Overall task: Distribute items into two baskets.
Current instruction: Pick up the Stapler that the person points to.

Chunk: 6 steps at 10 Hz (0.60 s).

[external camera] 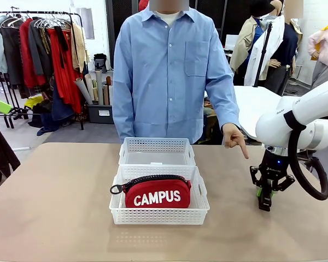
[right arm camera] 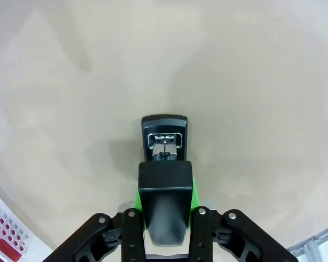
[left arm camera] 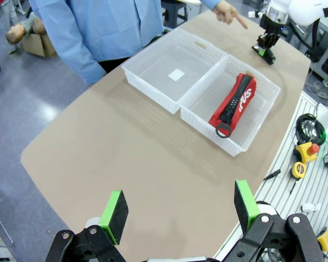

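Half done, I judge: the soft red zippered fabric pouch [external camera: 157, 195] lettered "CAMPUS" lies in the nearer white lattice-sided plastic basket [external camera: 158, 219]. The farther white lattice basket [external camera: 157, 145], at its 12 o'clock, holds nothing. At 3 o'clock, low by the smooth tan table [external camera: 54, 207], the right gripper [external camera: 266, 192] clamps the small hard black stapler [right arm camera: 164, 131]. The left gripper [left arm camera: 180, 210] hangs spread, unladen.

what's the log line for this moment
right gripper: shut on stapler | left gripper: open | pouch: in near basket | hand: pointing
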Tool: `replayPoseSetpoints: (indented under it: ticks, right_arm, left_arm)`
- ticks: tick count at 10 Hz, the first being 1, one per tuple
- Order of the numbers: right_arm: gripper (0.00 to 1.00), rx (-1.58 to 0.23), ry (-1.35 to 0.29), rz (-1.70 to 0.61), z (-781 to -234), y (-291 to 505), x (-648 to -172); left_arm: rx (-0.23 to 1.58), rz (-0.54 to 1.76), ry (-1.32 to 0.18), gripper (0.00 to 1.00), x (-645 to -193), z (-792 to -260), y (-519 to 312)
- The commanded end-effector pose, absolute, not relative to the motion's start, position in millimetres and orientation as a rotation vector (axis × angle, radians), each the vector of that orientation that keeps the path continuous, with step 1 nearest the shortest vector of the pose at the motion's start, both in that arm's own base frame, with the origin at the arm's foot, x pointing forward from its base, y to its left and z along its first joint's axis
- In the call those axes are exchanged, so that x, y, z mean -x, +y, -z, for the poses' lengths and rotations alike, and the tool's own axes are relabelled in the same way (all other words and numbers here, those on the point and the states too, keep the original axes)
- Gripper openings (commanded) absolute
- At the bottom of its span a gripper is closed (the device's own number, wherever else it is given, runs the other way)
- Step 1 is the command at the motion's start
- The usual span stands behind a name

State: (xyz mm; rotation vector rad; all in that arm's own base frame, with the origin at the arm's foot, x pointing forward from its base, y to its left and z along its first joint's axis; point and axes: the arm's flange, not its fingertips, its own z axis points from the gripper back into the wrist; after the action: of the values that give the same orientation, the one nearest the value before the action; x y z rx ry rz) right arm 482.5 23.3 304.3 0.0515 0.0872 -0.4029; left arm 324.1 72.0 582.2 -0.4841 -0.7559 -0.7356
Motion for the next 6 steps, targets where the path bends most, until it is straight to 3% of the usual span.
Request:
replayPoseSetpoints:
  ticks: [1,6]
  right_arm:
    - [0.0,0.002,0.092,0.423,-299.1,25.6,-486.7]
    - [0.0,0.039,0.112,0.384,-298.5,20.4,-496.5]
  left_arm:
    - [0.487,0.738,-0.76,1.0,-324.2,-582.5,71.7]
    - [0.487,0.738,-0.76,1.0,-324.2,-582.5,71.7]
